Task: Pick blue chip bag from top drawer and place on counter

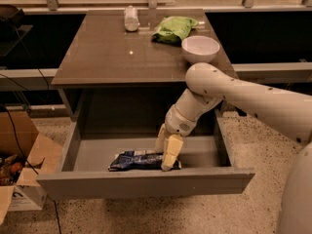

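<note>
The blue chip bag (pixel 132 160) lies flat on the floor of the open top drawer (pixel 146 183), near its front panel. My gripper (pixel 163 158) reaches down into the drawer at the bag's right end. Its two pale fingers (pixel 171 151) have closed, one in front of the bag's end and one behind it. The bag rests on the drawer floor. The counter (pixel 107 52) is the brown-grey tabletop above the drawer.
On the counter stand a white bowl (pixel 200 48) at the right edge, a light green snack bag (pixel 174 28) behind it and a small white bottle (pixel 130 18) at the back. A cardboard box (pixel 22 169) sits on the floor at the left.
</note>
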`<action>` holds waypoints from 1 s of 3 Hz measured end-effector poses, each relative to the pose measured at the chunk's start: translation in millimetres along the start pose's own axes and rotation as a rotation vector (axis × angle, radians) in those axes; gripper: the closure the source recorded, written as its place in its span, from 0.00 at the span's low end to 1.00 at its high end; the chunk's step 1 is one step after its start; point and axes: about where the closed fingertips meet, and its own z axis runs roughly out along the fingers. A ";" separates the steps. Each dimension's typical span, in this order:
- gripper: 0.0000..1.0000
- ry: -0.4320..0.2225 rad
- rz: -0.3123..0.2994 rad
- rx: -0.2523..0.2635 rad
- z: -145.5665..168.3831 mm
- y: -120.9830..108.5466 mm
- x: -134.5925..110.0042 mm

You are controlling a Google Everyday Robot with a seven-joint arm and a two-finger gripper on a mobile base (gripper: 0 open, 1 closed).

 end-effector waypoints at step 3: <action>0.61 -0.062 -0.091 0.080 -25.2 -7.1 -34.4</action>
